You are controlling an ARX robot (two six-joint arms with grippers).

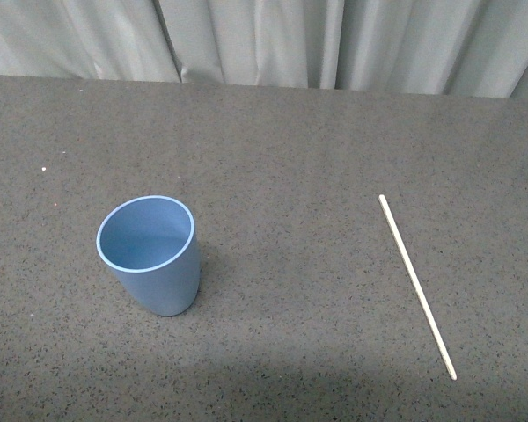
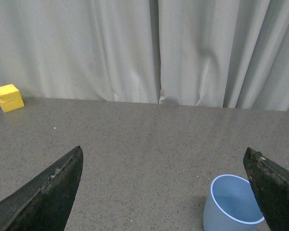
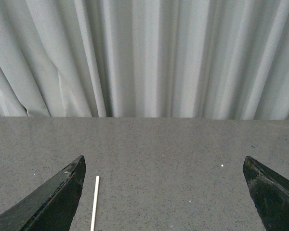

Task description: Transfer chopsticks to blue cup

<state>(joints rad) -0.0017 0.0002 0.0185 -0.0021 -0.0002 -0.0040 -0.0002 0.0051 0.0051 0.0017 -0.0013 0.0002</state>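
Observation:
The blue cup (image 1: pixel 150 252) stands upright and empty on the grey table, left of centre in the front view. The chopstick (image 1: pixel 416 285), a thin cream-white stick, lies flat on the table to the right, running from the far left to the near right. Neither arm shows in the front view. My left gripper (image 2: pixel 164 156) is open and empty, with the cup (image 2: pixel 231 204) just inside one of its fingers (image 2: pixel 274 187). My right gripper (image 3: pixel 164 163) is open and empty, with the chopstick's end (image 3: pixel 94 204) beside one of its fingers (image 3: pixel 53 202).
A grey speckled table (image 1: pixel 290 149) runs back to a pale curtain (image 1: pixel 264 40). A yellow block (image 2: pixel 8 97) sits at the table's far edge in the left wrist view, with a purple thing at the picture's edge beside it.

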